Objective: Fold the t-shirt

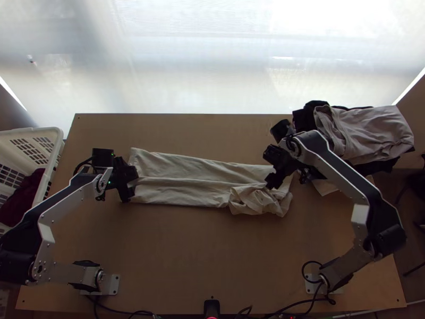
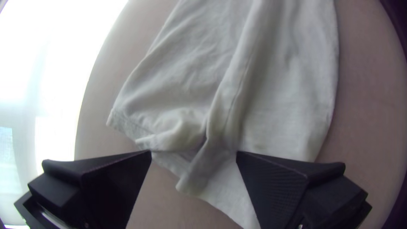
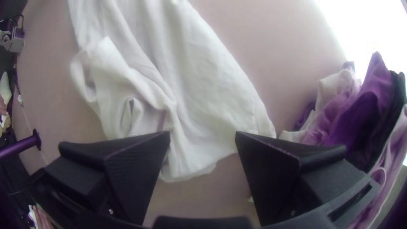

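Note:
A cream t-shirt (image 1: 186,178) lies across the table as a long narrow strip, folded lengthwise, its right end bunched toward the near side. At the strip's left end is my left gripper (image 1: 130,183); my right gripper (image 1: 271,183) is over the right end. In the left wrist view, my left gripper (image 2: 193,154) stands open above the layered end of the shirt (image 2: 280,97). In the right wrist view, my right gripper (image 3: 202,135) is open too, with the shirt's end (image 3: 203,106) beneath and between its fingers.
A pile of clothes (image 1: 366,130) sits at the table's far right corner, close to the right arm. A white basket (image 1: 50,133) holding dark red cloth (image 1: 24,199) stands off the left edge. Bare wood (image 1: 212,250) lies between the shirt and the near edge.

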Robot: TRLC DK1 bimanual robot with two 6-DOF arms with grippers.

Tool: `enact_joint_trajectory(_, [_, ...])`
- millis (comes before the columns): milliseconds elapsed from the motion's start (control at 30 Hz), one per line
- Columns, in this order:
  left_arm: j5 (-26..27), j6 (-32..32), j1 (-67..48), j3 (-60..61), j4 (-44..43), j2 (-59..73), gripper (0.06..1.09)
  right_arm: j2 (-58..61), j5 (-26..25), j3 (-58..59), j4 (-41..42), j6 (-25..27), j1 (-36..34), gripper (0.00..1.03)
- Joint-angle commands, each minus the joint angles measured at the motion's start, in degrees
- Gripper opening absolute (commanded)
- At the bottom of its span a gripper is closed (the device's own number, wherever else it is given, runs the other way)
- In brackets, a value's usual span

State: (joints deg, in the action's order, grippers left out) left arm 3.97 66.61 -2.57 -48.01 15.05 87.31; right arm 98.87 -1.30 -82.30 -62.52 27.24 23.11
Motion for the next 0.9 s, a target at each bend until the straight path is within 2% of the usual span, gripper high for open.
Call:
enact_joint_trajectory(0, [-0.1, -0.43, 2.22, -1.47, 0.6, -5.75, 1.04, -7.38, -0.28, -1.19, -3.48, -3.16, 0.7, 0.73])
enact_joint_trajectory(233, [-0.1, 0.01, 3.71, -3.23, 1.56, -7.5, 1.04, -7.9, -0.28, 5.05, -3.66, -8.17, 13.62, 0.73])
enact_joint_trajectory(300, [0.34, -1.92, 3.89, -6.13, 6.75, -8.21, 1.04, -7.64, -0.28, 6.45, -3.66, -9.67, 16.17, 0.73])
enact_joint_trajectory(400, [2.36, -4.12, 2.04, -5.6, 12.72, -13.04, 1.04, -8.08, -0.28, 8.65, -1.99, -12.04, 18.28, 0.73])
enact_joint_trajectory(633, [2.01, 2.3, -0.86, 6.61, 12.46, -21.83, 1.04, -11.33, -2.92, 13.75, 1.44, -14.32, 21.1, 0.73])
enact_joint_trajectory(867, [1.83, 3.7, -1.74, 7.93, 14.13, -26.22, 1.04, -14.85, -4.41, 18.41, 2.4, -15.2, 26.98, 0.73])
